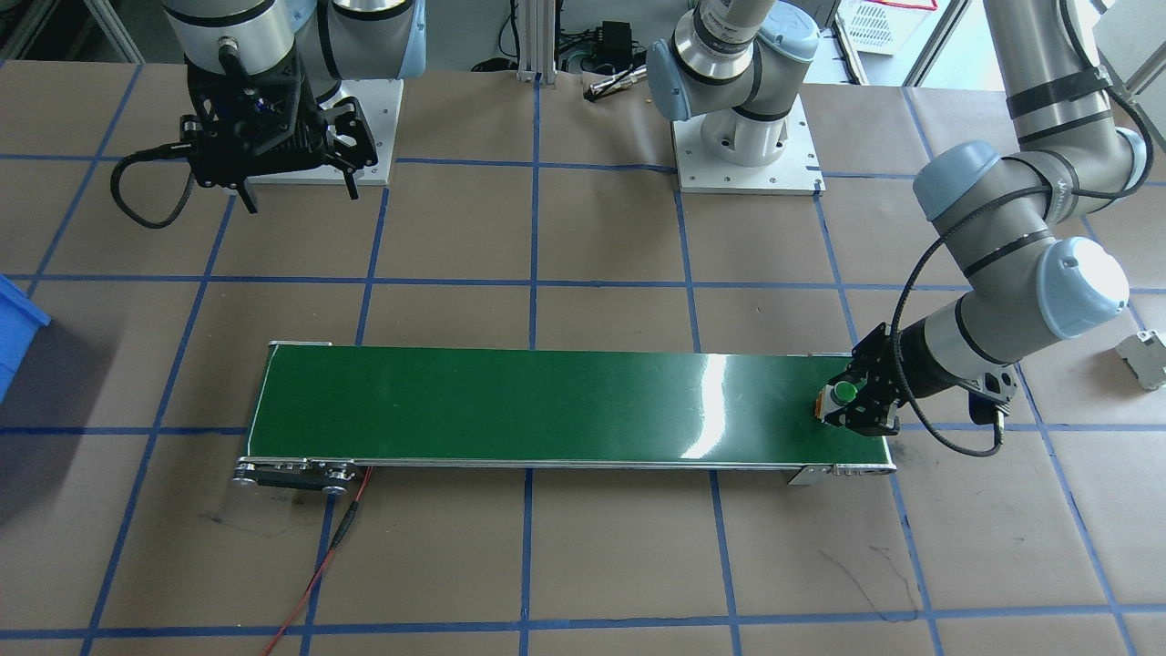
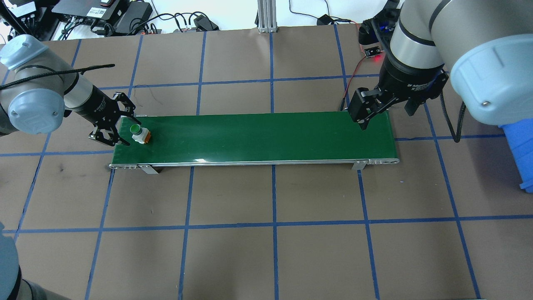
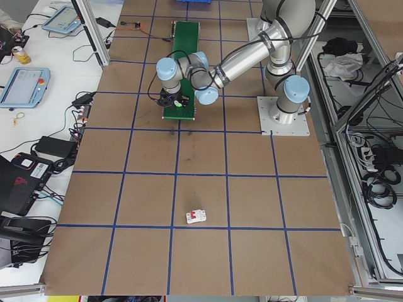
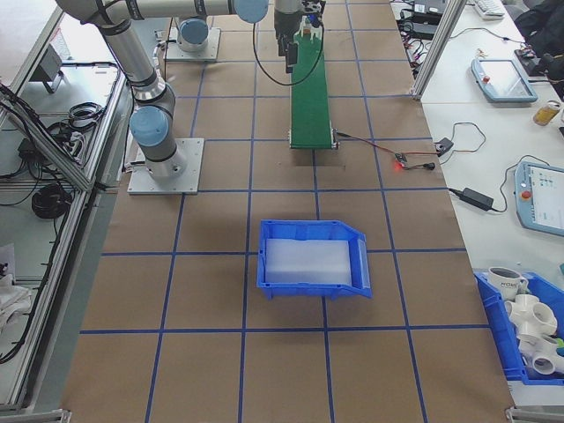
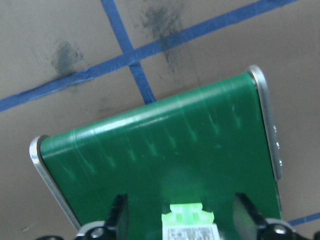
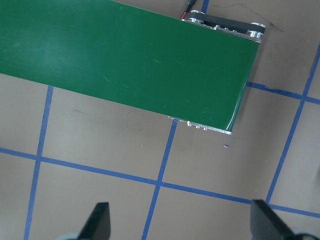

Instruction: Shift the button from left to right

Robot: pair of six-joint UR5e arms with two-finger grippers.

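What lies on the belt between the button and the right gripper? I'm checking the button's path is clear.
Nothing: in the overhead view the green belt is bare from the button, between the left gripper's open fingers, to the right gripper.

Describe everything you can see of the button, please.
The button has a round green cap on a white squarish body with a small orange part at one end. It looks plastic. It sits on the green belt at its left end, between the open fingers of the left gripper. Whether they touch it is unclear.

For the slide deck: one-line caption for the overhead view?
Left tool open around the button at the green belt's left end; right tool waits open.
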